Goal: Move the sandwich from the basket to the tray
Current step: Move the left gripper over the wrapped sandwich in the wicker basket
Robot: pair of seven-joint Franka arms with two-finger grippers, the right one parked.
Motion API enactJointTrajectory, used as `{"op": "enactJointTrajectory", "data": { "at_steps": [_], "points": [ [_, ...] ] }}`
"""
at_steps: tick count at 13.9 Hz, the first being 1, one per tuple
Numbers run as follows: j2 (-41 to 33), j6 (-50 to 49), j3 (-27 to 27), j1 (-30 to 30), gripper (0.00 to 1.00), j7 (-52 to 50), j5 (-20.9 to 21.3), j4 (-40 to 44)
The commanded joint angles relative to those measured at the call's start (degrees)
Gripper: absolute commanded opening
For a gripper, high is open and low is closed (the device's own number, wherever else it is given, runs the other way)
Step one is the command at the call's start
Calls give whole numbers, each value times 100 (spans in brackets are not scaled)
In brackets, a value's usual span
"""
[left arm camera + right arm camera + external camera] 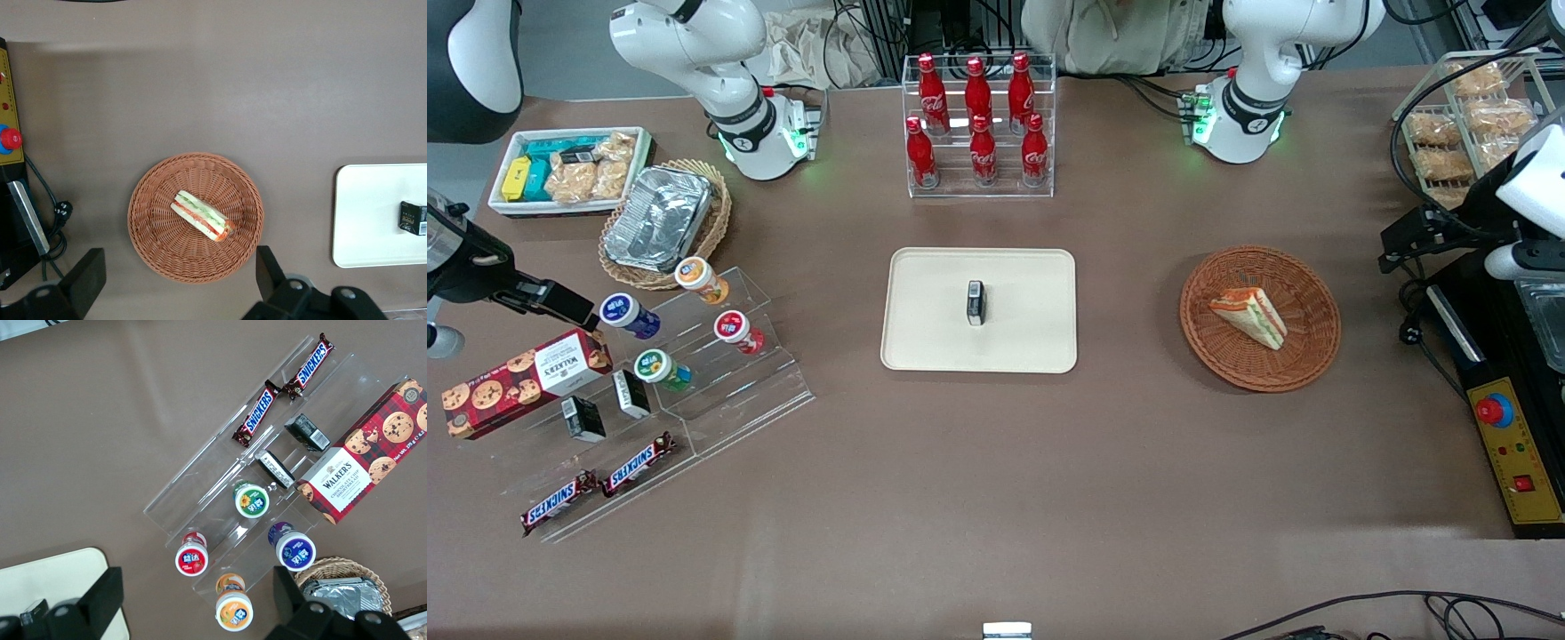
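Hovering high above the basket (pixel 195 217), the pincer (pixel 180 283) stands wide and empty. Sandwich (pixel 203 216) lies in the basket's middle, well apart from the tray (pixel 978 309), which carries a small dark box (pixel 976 302). Advice: descend straight, align fingers across the wedge's flat bread faces, close gently, release clear of the box.

Landmark: clear rack (pixel 978 182) of six red cola bottles (pixel 978 120), standing upright on the brown tabletop (pixel 996 498).

- Small black box (pixel 975 302): straight toward the front camera from the rack.
- Toward the parked arm's end from the rack: foil container (pixel 660 218) in a tan wicker basket (pixel 716 222), then a white snack bin (pixel 507 169).
- Same end, nearer the camera than the rack: clear stepped stand (pixel 747 391) with four lidded cups, a Walkers cookie box (pixel 525 382) and two Snickers bars (pixel 596 489).
- Toward the working arm's end from the rack: bagged pastries (pixel 1467 124) and a yellow control panel (pixel 1516 453).
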Motion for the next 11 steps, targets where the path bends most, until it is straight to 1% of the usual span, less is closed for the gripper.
{"op": "enactJointTrajectory", "data": {
  "at_steps": [1,5,9,11],
  "points": [
    [-36,-36,-68,22,100,-144,53,-89],
    [-71,-106,-130,13,100,-170,88,-151],
    [-588,-54,-121,22,100,-188,88,-1072],
    [-703,-62,-112,39,100,-257,97,-1407]
  ]
}}
